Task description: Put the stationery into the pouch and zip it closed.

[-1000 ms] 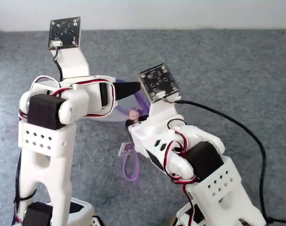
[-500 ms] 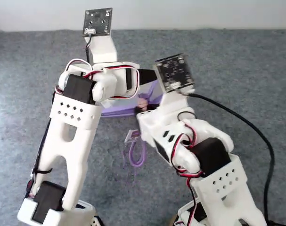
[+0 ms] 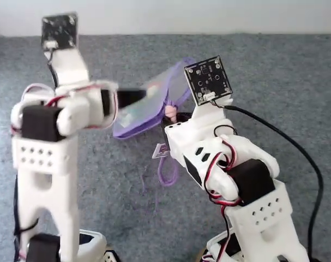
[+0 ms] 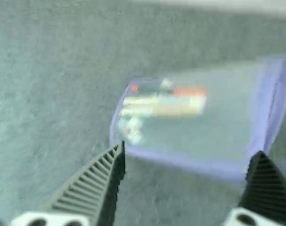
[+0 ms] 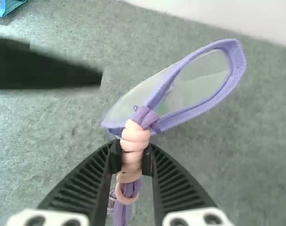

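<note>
The clear pouch [image 3: 154,103] with purple trim hangs tilted above the carpet, lifted by its zipper end. My right gripper [image 3: 170,115] is shut on the pink zipper pull [image 5: 132,141], with the pouch [image 5: 180,89] just beyond its fingertips. A purple cord [image 3: 166,172] with a small tag dangles below the pull. Coloured stationery [image 4: 161,104] lies inside the pouch [image 4: 204,127]. My left gripper [image 4: 187,162] is open, its fingertips close to the pouch's near edge with nothing between them. Its black finger [image 3: 131,98] points at the pouch's lower end.
Grey carpet [image 3: 274,82] covers the table, with a pale wall along the far edge. A black cable [image 3: 296,153] runs down the right side of the right arm. A blue object [image 5: 6,5] lies at the carpet's far corner.
The left arm swung towards the pouch, then back to the left. The right gripper has raised the pouch, which now hangs higher and more tilted.
</note>
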### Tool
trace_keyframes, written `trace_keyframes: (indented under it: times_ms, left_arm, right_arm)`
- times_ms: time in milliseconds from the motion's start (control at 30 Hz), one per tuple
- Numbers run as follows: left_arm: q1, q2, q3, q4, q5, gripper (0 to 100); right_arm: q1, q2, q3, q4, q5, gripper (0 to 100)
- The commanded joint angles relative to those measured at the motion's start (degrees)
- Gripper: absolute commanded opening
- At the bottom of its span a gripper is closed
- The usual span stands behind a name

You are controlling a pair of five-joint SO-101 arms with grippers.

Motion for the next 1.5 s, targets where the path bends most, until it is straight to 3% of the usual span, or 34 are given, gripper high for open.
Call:
trace_keyframes:
  times_ms: [0,267,633,833,1167,1467]
  left_arm:
    - [-0.79,-7.3,2.95,3.25,-3.16,39]
    - [5.19,-19.78,28.18,-4.84,-4.4,39]
    - [10.2,-30.86,54.37,-37.45,-1.14,39]
    - [9.93,-30.77,59.12,-48.44,-1.14,39]
    - [10.29,-30.68,60.53,-56.79,-1.05,39]
    - [12.13,-30.68,66.95,-67.52,-1.32,22]
  right_arm:
    - [0.66,0.31,-5.27,0.22,5.1,0.8]
    - [0.66,-0.04,-5.63,0.22,12.48,0.8]
    - [0.57,0.4,-5.36,0.22,16.26,0.8]
    - [0.48,0.4,-5.36,0.22,16.79,0.8]
    - [0.4,0.4,-5.36,0.22,16.79,0.8]
    - [0.4,0.4,-5.27,0.22,16.79,0.8]
